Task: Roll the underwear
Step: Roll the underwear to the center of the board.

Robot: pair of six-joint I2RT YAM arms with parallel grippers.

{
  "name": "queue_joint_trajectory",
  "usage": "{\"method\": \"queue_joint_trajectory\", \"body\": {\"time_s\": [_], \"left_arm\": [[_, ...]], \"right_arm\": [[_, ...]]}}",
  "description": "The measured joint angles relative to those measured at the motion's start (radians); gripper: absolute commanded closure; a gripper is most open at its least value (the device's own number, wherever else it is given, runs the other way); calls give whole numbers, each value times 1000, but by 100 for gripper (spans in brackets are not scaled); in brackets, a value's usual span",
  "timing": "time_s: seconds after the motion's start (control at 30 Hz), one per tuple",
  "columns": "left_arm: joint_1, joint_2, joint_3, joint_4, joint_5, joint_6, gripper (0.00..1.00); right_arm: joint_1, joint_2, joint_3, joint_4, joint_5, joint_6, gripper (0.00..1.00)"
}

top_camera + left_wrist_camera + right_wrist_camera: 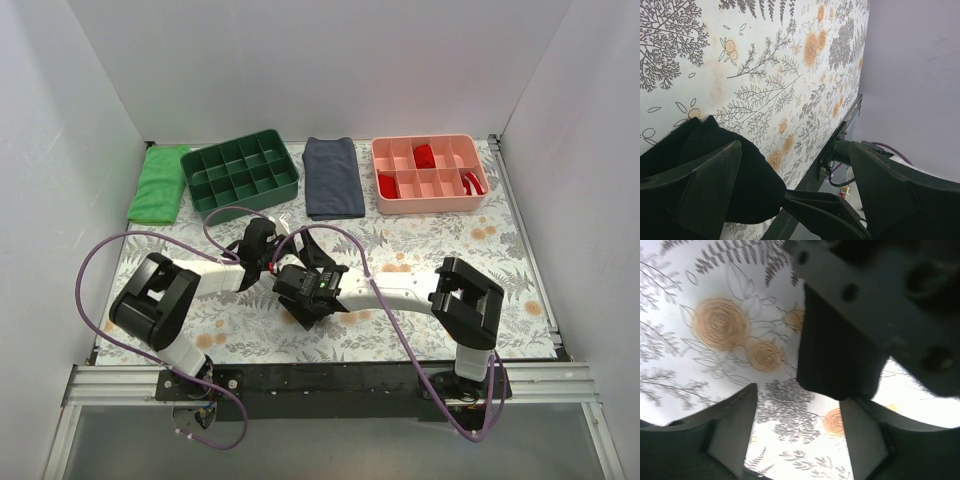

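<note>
The black underwear [306, 318] lies bunched in the middle of the flowered table, mostly hidden under both grippers. My left gripper [280, 258] reaches in from the left and my right gripper [300, 298] from the right; they meet over the fabric. In the left wrist view the left gripper [795, 150] is open, and the underwear [735, 175] lies against its left finger [705, 190]. In the right wrist view the right gripper [797, 397] is open over bare table. A fold of the underwear [835, 355] hangs just above its right finger [865, 435].
At the back stand a green cloth [160, 185], a green compartment tray [240, 172], a folded navy-grey cloth [333, 178] and a pink tray [428, 200] with small red rolled garments [424, 155]. The table's front rail [840, 135] is close by. White walls enclose three sides.
</note>
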Motion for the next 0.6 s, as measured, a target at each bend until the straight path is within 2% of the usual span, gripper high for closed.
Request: {"method": "queue_joint_trajectory", "body": {"time_s": [0.6], "left_arm": [[-15,3,8,22,32,-3,11]], "right_arm": [[25,-19,35,-81,-2,84,22]]}}
